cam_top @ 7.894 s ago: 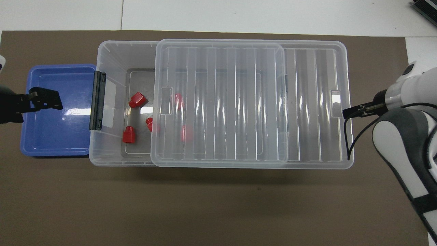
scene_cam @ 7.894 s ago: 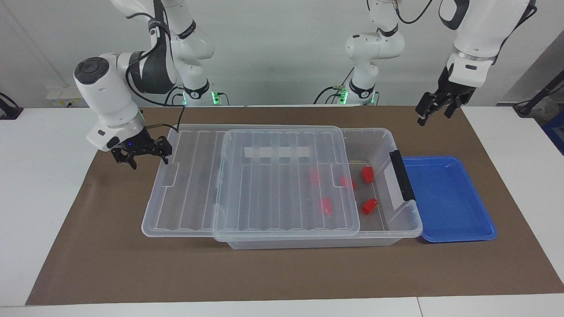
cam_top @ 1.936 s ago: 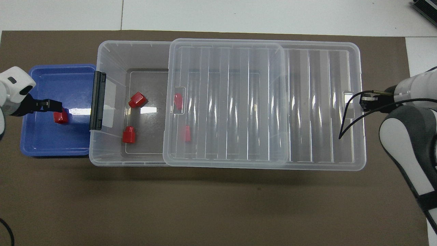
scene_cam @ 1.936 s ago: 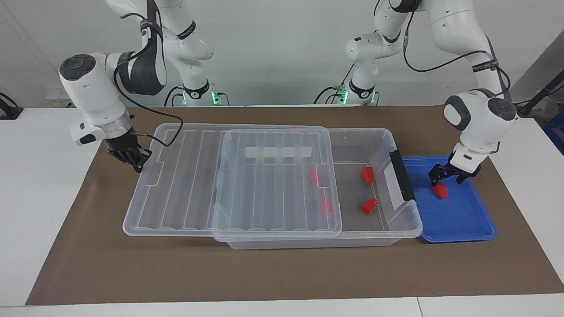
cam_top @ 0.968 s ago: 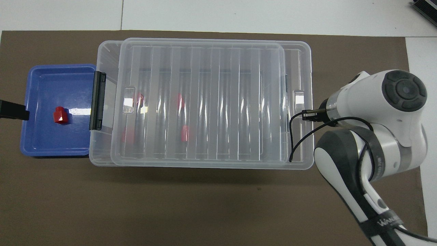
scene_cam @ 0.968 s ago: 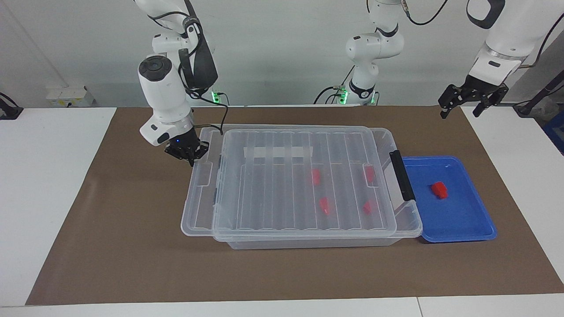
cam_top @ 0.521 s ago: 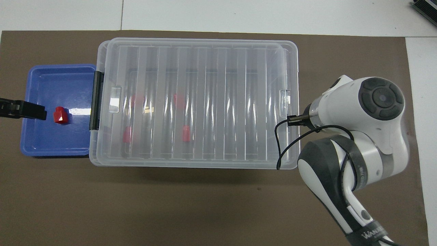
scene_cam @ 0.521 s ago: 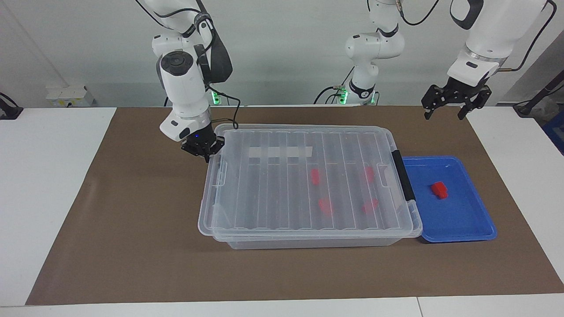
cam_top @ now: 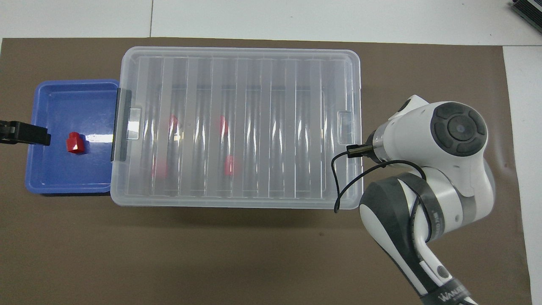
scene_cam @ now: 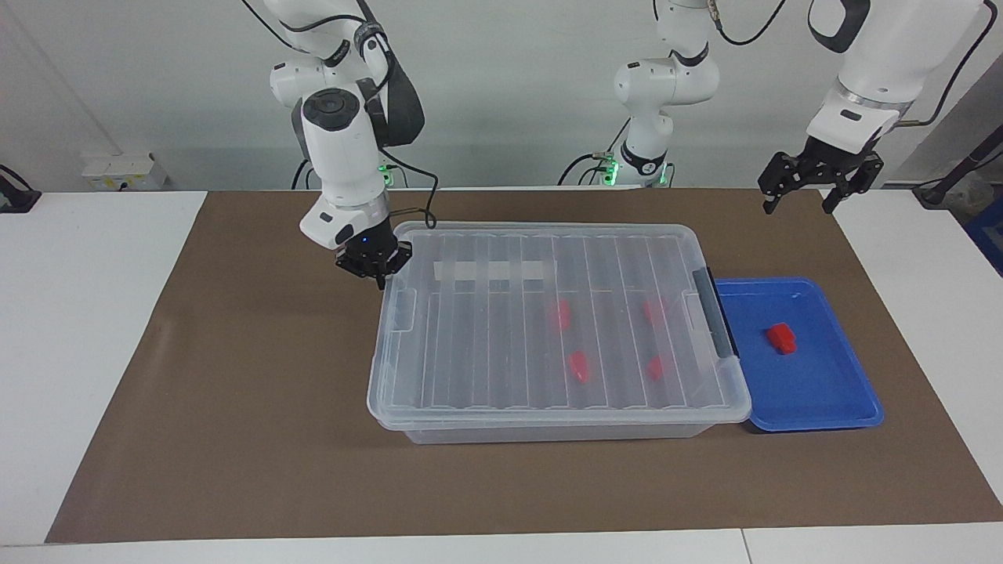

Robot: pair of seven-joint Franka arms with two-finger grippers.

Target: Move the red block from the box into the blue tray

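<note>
One red block (scene_cam: 781, 338) lying in the blue tray (scene_cam: 831, 407), a little toward the tray's robot-side edge and near its middle, clear of the rim all round. Seen from overhead, same red block (cam_top: 75, 142) on the blue floor, tray (cam_top: 51, 186) sitting at the left arm's end of the brown mat (scene_cam: 235, 454), butted against the box's dark-handled end.

Box (scene_cam: 548, 427) in the middle of the mat, ribbed clear lid (scene_cam: 486, 352) lying square over it, covering the whole opening. Four more red blocks showing faintly through the lid (cam_top: 254, 127), all in the half toward the tray: (scene_cam: 559, 314), (scene_cam: 655, 310), (scene_cam: 578, 366), (scene_cam: 655, 366). White tape strip (scene_cam: 494, 271) visible near the lid's robot-side edge. Grey handle (scene_cam: 715, 313) at the tray end, partly under the lid's lip.

Right gripper (scene_cam: 376, 270) down low near the middle of the lid's side on the right arm's end, fingertips pressed together, right at the lid's edge; actual contact with the lid hard to tell. The arm, wrist, cable and black gripper in sight from overhead, at the box's end.

Left gripper (scene_cam: 807, 188) up in the air over the mat's left-arm end, beside the tray, jaws spread wide, holding nothing.
</note>
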